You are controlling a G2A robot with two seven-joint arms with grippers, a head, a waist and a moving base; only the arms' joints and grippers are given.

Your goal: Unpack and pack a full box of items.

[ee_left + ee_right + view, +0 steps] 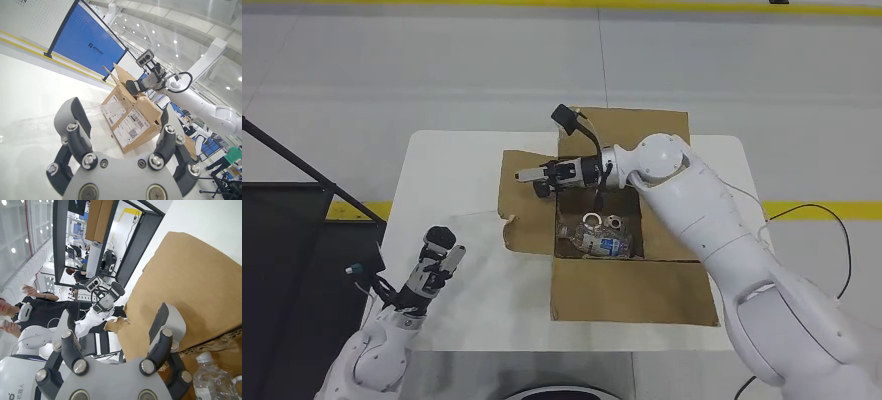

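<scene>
Left gripper (pixel 440 250): fingers apart, empty, over the table (pixel 467 165) near its edge. Right gripper (pixel 530 178): fingers apart, empty, over the box (pixel 637 290) flap facing the left gripper. Box: table centre, open, bottle (pixel 598 242) inside.

Brown cardboard box (pixel 632 290) w/ white barcode labels (pixel 133 122), white table (pixel 462 170), clear bottle (pixel 600 241) w/ white cap (pixel 203 356)

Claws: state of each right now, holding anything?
Left claw: open, holding nothing.
Right claw: open, holding nothing, above the box flap.
</scene>
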